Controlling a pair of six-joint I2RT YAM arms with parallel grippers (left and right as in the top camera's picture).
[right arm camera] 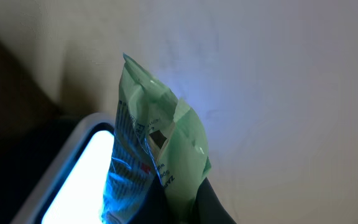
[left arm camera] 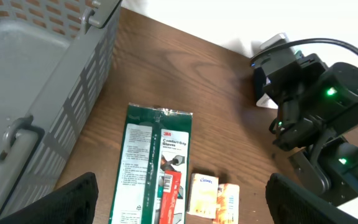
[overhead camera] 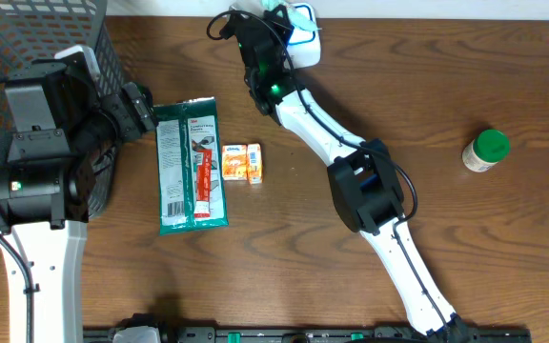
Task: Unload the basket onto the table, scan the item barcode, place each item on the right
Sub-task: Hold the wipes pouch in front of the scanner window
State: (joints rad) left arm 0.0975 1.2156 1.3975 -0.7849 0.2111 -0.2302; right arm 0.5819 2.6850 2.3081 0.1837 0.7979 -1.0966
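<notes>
Nearest you, your left end effector (left arm camera: 179, 205) hangs with its fingers wide apart and empty above the gloves pack (overhead camera: 191, 164) on the counter (overhead camera: 427, 86) — it plays no part in this scan. Farther back, your right end effector (right arm camera: 182, 202) is clamped on the pale green packet (right arm camera: 160, 143), holding it just over the lit scanner (right arm camera: 73, 180) at the counter's far edge. I judge the scan underway but not confirmed — you can't see the barcode itself, and blue glare washes out the packet's print.
</notes>
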